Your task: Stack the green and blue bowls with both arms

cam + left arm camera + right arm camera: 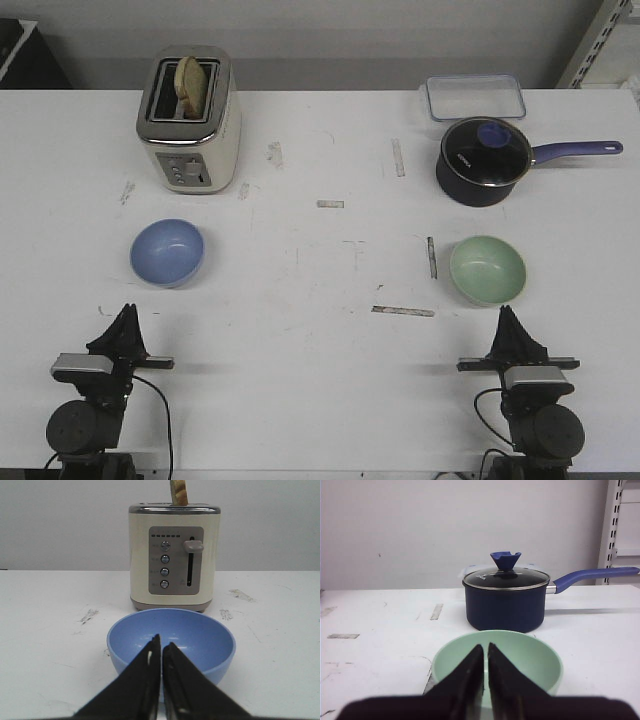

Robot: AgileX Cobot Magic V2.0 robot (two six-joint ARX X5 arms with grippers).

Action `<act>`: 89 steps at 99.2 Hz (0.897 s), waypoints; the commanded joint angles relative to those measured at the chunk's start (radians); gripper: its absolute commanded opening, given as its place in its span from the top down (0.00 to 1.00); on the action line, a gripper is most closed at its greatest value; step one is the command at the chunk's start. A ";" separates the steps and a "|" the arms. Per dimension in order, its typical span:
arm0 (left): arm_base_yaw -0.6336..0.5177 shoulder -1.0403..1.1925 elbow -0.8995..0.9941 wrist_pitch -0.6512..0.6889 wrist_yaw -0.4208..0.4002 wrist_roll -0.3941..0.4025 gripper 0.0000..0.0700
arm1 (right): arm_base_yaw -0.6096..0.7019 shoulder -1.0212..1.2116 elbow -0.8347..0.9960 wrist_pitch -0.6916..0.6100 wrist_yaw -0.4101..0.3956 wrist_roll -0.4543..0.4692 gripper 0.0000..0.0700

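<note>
Front view: the left gripper (128, 312) and right gripper (508, 314), fingers together and empty, each face a bowl, the blue bowl (167, 252) before the toaster (189, 120), the green bowl (487, 270) near the saucepan (483, 161), apparently poised to reach.

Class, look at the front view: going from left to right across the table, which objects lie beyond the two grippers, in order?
Blue bowl → toaster → green bowl. The saucepan and the clear container overlap the green bowl's span, so I leave them out.

Black arms (100, 380) — pointed grippers, cables
</note>
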 commanded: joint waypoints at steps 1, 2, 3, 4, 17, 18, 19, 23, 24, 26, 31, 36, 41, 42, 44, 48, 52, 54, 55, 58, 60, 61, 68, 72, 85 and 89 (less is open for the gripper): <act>0.002 -0.002 -0.022 0.012 -0.002 0.001 1.00 | 0.002 0.000 -0.002 0.010 0.000 0.003 1.00; 0.002 -0.002 -0.022 0.012 -0.002 0.001 1.00 | 0.002 0.000 -0.002 0.010 0.000 0.003 1.00; 0.002 -0.002 -0.022 0.012 -0.002 0.002 1.00 | 0.002 0.000 -0.002 0.010 0.000 0.003 1.00; 0.002 -0.002 -0.022 0.012 -0.002 0.001 1.00 | 0.002 0.000 -0.002 0.010 0.000 0.003 1.00; 0.002 -0.002 -0.022 0.012 -0.002 0.001 1.00 | 0.002 0.000 -0.002 0.011 0.000 0.005 1.00; 0.002 -0.002 -0.022 0.012 -0.002 0.001 1.00 | 0.002 0.000 -0.002 0.011 0.000 0.007 1.00; 0.002 -0.002 -0.022 0.012 -0.002 0.001 1.00 | 0.002 0.000 -0.002 0.011 0.000 0.009 1.00; 0.002 -0.002 -0.022 0.012 -0.002 0.001 1.00 | 0.002 0.000 -0.002 0.011 -0.001 0.028 1.00; 0.002 -0.002 -0.022 0.012 -0.002 0.001 1.00 | 0.002 0.000 -0.002 0.011 -0.001 0.036 1.00; 0.002 -0.002 -0.022 0.012 -0.002 0.002 1.00 | 0.002 0.000 -0.002 0.011 -0.001 0.046 1.00; 0.002 -0.002 -0.022 0.012 -0.002 0.001 1.00 | 0.002 0.000 -0.002 0.011 0.000 0.064 1.00; 0.002 -0.002 -0.022 0.012 -0.002 0.001 1.00 | 0.001 0.000 -0.002 0.011 0.000 0.080 1.00; 0.002 -0.002 -0.022 0.012 -0.002 0.001 1.00 | 0.001 0.000 0.000 0.011 0.000 0.079 1.00; 0.002 -0.002 -0.022 0.012 -0.002 0.002 1.00 | 0.001 0.000 0.001 0.011 0.000 0.078 1.00; 0.002 -0.002 -0.022 0.012 -0.002 0.001 1.00 | 0.001 0.000 0.005 0.011 0.000 0.078 1.00; 0.002 -0.002 -0.022 0.012 -0.002 0.001 1.00 | 0.001 0.000 0.014 0.010 0.000 0.077 1.00; 0.002 -0.002 -0.022 0.012 -0.002 0.001 1.00 | 0.001 0.000 0.029 0.009 0.000 0.071 1.00; 0.002 -0.002 -0.022 0.012 -0.002 0.001 1.00 | 0.001 0.000 0.038 0.008 0.001 0.062 1.00; 0.002 -0.002 -0.022 0.012 -0.002 0.001 1.00 | 0.001 0.000 0.043 0.007 0.000 0.055 1.00; 0.002 -0.002 -0.022 0.012 -0.002 0.001 1.00 | 0.001 0.001 0.060 0.002 0.001 0.037 1.00; 0.002 -0.002 -0.022 0.012 -0.002 0.002 1.00 | 0.001 0.001 0.072 -0.002 0.001 0.022 1.00; 0.002 -0.002 -0.022 0.012 -0.002 0.001 1.00 | 0.001 0.002 0.079 -0.005 0.001 0.014 1.00; 0.002 -0.002 -0.022 0.012 -0.002 0.001 1.00 | 0.001 0.020 0.140 -0.045 0.001 -0.039 1.00; 0.002 -0.002 -0.022 0.012 -0.002 0.001 1.00 | 0.001 0.037 0.183 -0.084 0.002 -0.056 1.00; 0.002 -0.002 -0.022 0.012 -0.002 0.001 1.00 | 0.001 0.146 0.338 -0.218 0.047 -0.098 1.00; 0.002 -0.002 -0.022 0.012 -0.002 0.001 1.00 | 0.001 0.188 0.382 -0.248 0.057 -0.108 1.00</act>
